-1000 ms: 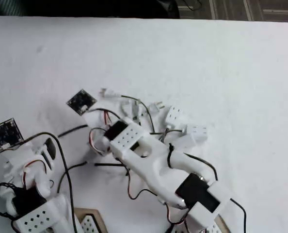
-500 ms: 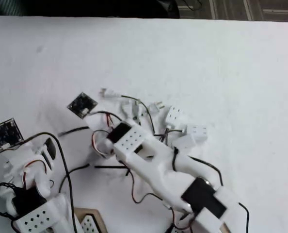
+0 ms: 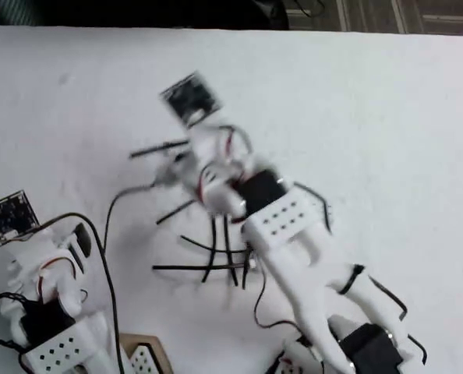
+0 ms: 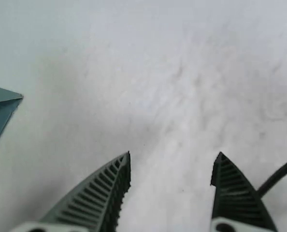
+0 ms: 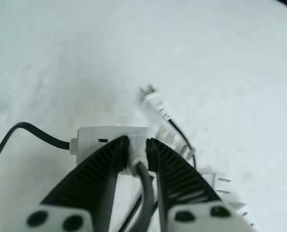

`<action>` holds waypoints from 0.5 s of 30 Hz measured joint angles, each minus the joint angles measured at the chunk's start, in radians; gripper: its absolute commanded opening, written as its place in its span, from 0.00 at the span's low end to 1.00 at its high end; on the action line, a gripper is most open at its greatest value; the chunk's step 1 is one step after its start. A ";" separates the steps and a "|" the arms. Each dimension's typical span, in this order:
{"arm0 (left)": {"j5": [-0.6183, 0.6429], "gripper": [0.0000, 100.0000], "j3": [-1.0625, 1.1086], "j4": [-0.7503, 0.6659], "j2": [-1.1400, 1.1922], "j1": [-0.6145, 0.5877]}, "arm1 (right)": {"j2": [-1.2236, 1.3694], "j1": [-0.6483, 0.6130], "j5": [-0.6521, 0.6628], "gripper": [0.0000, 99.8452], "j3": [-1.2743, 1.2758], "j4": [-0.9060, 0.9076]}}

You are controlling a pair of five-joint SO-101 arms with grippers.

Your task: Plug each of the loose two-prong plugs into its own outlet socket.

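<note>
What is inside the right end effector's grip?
The right end effector is shut on a white plug with a dark cord, held against a white outlet socket. Its prongs are covered, so whether it is seated cannot be seen.

your table [image 3: 387, 109] is a plain white surface that spans nearly the whole width of the high view. thin black cords [image 3: 204, 261] lie crossed on it near the middle. in the right wrist view, a white socket block [image 5: 93, 137] is lifted off the surface with the gripped plug, with a black cord leaving one end. near it, a white two-prong plug [image 5: 152, 100] lies loose with its black lead trailing behind. a wooden plate [image 3: 150, 343] sits at the near edge.
</note>
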 measured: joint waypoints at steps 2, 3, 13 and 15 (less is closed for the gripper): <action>0.000 0.28 0.000 0.000 0.000 0.000 | 0.038 0.060 0.000 0.02 -0.064 -0.002; 0.000 0.28 0.000 0.000 0.000 0.000 | 0.071 0.092 0.000 0.02 -0.097 -0.006; 0.000 0.28 0.000 0.000 0.000 0.000 | 0.546 0.295 0.000 0.02 -0.470 -0.075; 0.000 0.28 0.000 0.000 0.000 0.000 | 0.649 0.311 0.000 0.02 -0.557 -0.075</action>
